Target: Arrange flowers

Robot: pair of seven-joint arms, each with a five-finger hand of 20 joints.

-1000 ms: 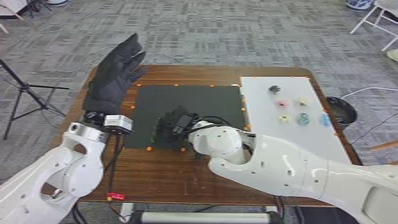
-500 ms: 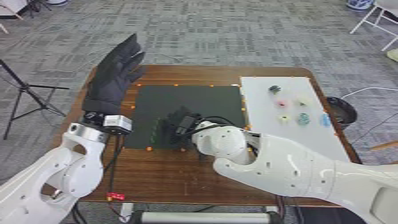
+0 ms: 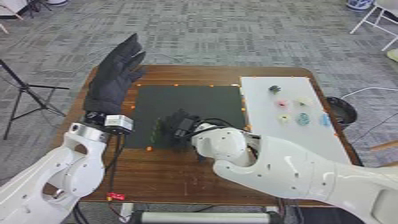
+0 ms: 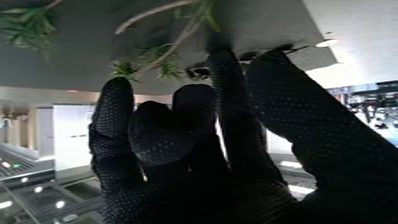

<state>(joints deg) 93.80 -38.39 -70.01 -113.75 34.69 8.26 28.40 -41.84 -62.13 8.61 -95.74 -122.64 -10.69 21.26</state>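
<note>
Greenery [image 3: 156, 132] lies on the black mat [image 3: 195, 97], towards its near left corner. Right hand [image 3: 181, 121] is over the mat's near half, well inside its far edge; the right wrist view shows it open, some fingers long, others loosely bent, thumb apart, with sprigs near the fingertips. Whether it touches them, I cannot tell. Left hand [image 3: 114, 80] is open too, fingers straight, raised over the left edge of the worktop [image 3: 169, 175]. Brown wood runs between mat and near edge. Narrow gap separates mat from white sheet [image 3: 298, 137], whose far half carries small flowers: dark [image 3: 274, 89], pink [image 3: 282, 103], cream [image 3: 303, 101], yellow [image 3: 284, 118] and two blue [image 3: 303, 119].
</note>
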